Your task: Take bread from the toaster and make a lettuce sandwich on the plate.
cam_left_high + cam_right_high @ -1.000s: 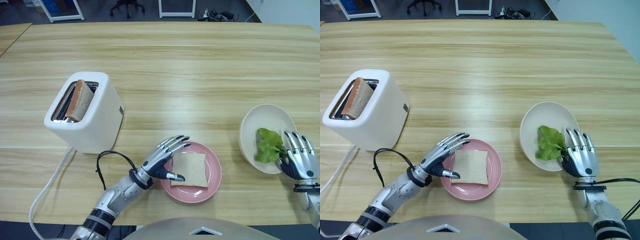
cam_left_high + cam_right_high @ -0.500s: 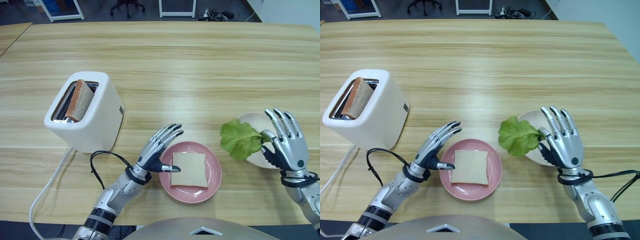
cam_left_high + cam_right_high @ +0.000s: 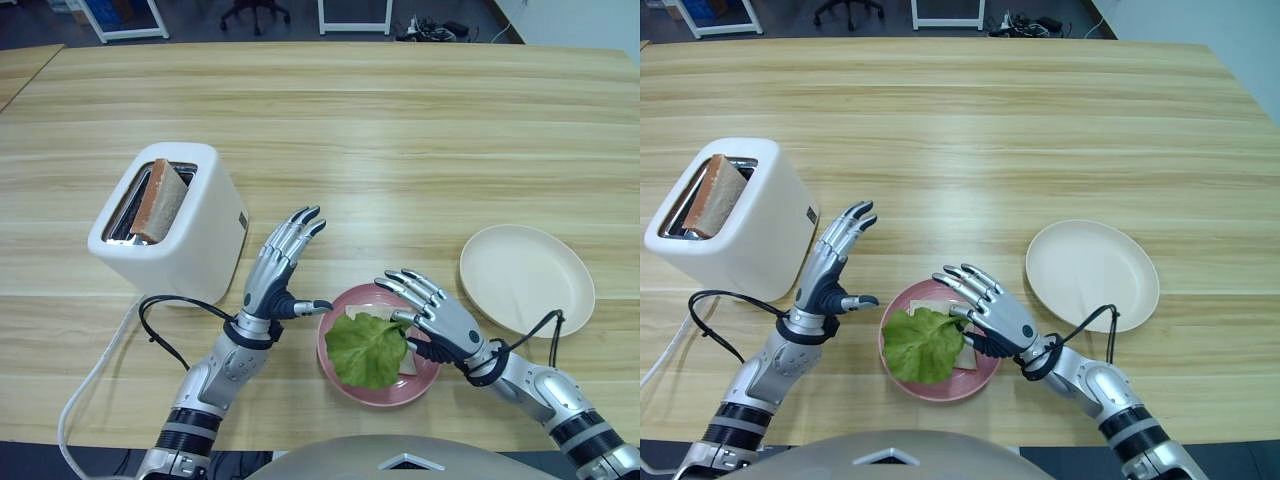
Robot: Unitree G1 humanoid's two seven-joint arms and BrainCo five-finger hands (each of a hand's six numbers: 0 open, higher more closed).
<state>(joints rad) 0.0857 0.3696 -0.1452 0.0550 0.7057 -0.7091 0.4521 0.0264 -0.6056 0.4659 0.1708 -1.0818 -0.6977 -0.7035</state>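
Lettuce leaf [image 3: 366, 349] pinched at its edge by right hand [image 3: 440, 320], other fingers splayed, draped over pink plate [image 3: 352, 300] and hiding most of bread slice [image 3: 925, 303] beneath. Left hand [image 3: 278, 275] spread wide, upright between plate and white toaster [image 3: 190, 250], second slice [image 3: 160, 200] standing in its slot. Cream dish [image 3: 527, 280] to the right; black cable [image 3: 165, 320] looping by left wrist.

Bright, even light falls from overhead onto the table [image 3: 420, 110]. A broad pale sheen lies on the wood just beyond the left hand [image 3: 278, 275] and runs on away from it. The toaster [image 3: 170, 225], to that hand's left, throws only a short, soft shadow at its base. Small highlights glint on the metal of the right hand [image 3: 435, 318]. Well beyond both hands, the floor past the table's far edge is dim.
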